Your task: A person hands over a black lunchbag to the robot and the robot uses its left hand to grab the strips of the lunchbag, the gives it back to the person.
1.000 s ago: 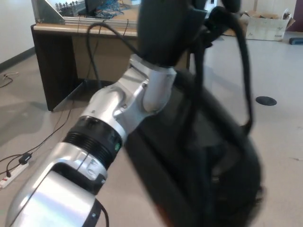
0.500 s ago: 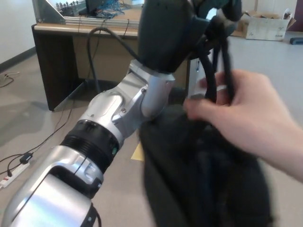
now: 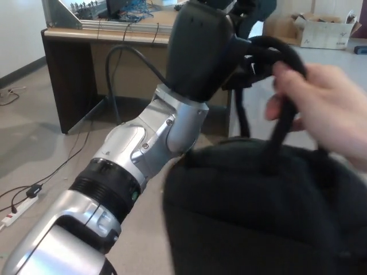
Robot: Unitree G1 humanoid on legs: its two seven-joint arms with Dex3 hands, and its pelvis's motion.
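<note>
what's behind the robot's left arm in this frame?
A wooden desk with a metal frame and cables on top; a cardboard box sits farther right. The left hand hides the desk's right part. Lunchbag covers the floor below.

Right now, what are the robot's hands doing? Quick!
Left hand: at the lunchbag's straps, but whether it grips them cannot be told.
Right hand: not in view.

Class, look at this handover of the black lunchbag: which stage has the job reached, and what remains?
Done: the left hand is raised with the bag's straps looped at it, so the robot has taken the lunchbag. In hand: the return, since a person's hand grips the same straps. Left: the person must take the bag away; whether the robot's hand grips the straps cannot be told.
</note>
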